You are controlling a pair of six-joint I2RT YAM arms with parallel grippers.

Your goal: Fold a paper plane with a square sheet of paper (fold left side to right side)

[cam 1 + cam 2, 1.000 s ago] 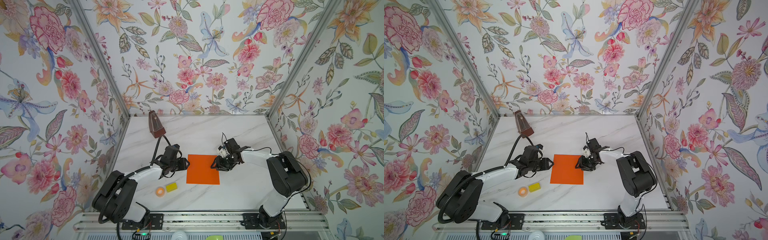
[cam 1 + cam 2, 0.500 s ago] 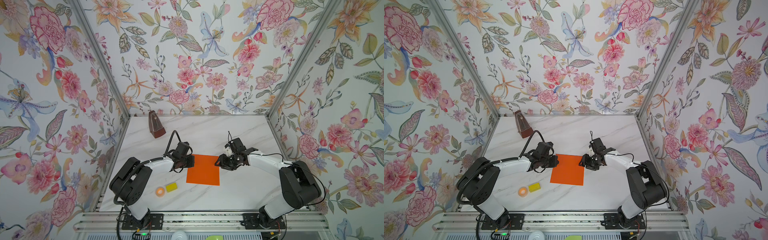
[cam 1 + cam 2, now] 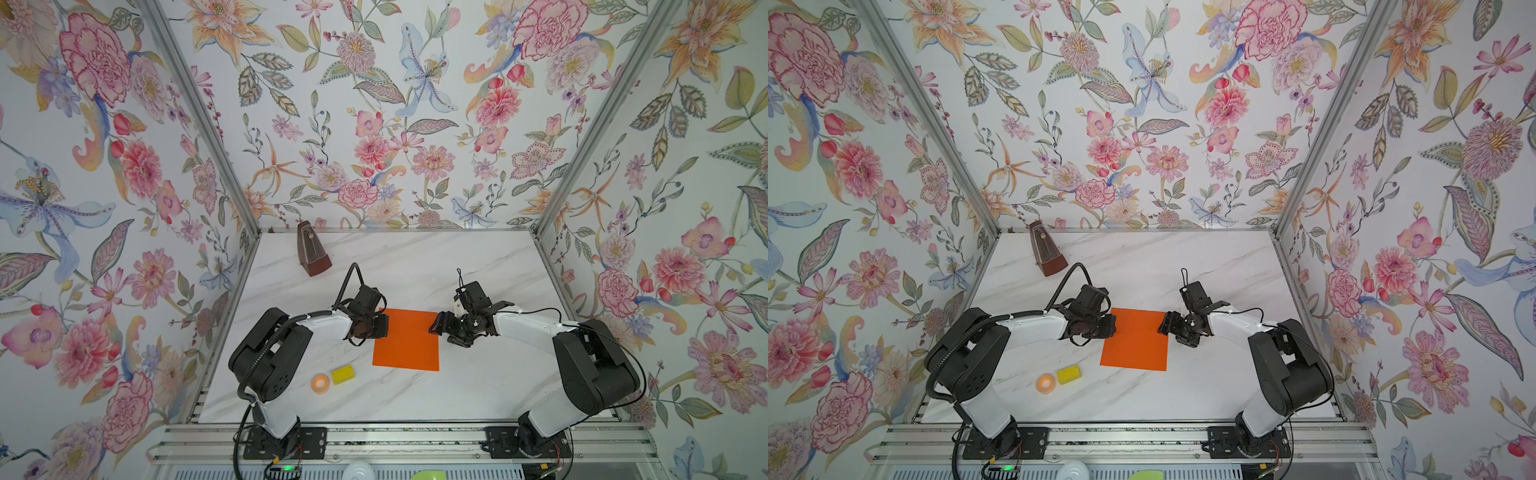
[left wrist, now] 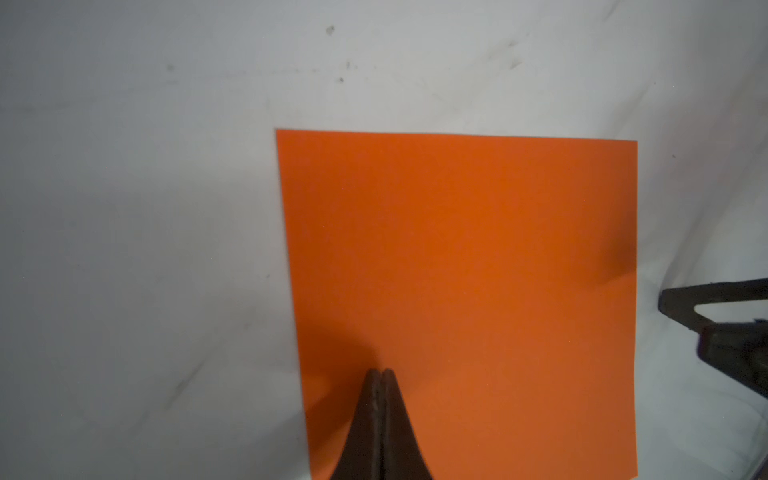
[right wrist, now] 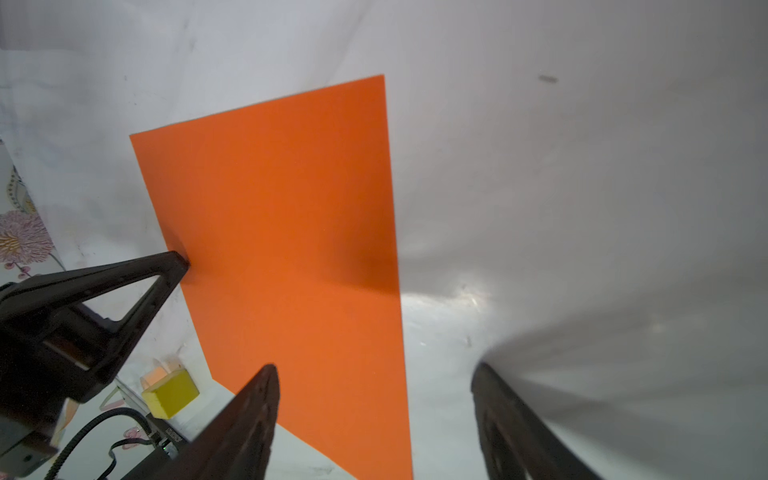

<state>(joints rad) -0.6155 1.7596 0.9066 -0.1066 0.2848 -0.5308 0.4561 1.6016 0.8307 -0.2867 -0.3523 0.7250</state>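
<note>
Nearest the bases, a tape ring [image 3: 320, 381] and yellow block [image 3: 343, 374] sit on the table [image 3: 457, 395], apart from the work. Just beyond, the sheet [image 3: 409, 340] lies flat and uncreased mid-table, so the left-to-right fold is not yet begun. The left gripper [image 4: 381, 372] is clenched on nothing, its joined tips at the sheet's left edge (touching or just above, I cannot tell). The right gripper [image 5: 376, 366] is spread, one finger over the right edge and the other over bare marble, holding nothing. To do this well, I judge the right fingers must get under or pinch the right edge without skidding the thin paper while the left pins its side. The left edge should then travel squarely onto the opposite edge before creasing. A metronome [image 3: 311, 253] stands far back.
</note>
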